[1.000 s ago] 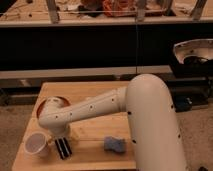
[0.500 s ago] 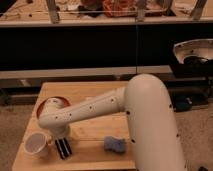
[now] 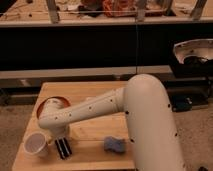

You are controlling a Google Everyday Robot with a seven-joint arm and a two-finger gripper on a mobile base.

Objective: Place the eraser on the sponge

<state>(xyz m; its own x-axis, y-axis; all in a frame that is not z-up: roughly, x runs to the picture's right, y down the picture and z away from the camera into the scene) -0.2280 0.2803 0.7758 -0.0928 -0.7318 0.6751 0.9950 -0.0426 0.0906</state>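
Observation:
My gripper (image 3: 63, 148) hangs at the end of the white arm, low over the wooden table (image 3: 90, 135), just right of a white cup (image 3: 36, 144). Its two fingers (image 3: 59, 148) point down with a wide gap between them, so it stands open. The eraser is the dark striped block on the table under them. The blue sponge (image 3: 115, 145) lies on the table about a hand's width to the right of the gripper, with nothing on it.
An orange-brown bowl (image 3: 52, 104) sits behind the arm at the table's left. The bulky white arm (image 3: 150, 120) covers the table's right side. A dark counter runs along the back, and a grey bin (image 3: 194, 56) stands at the right.

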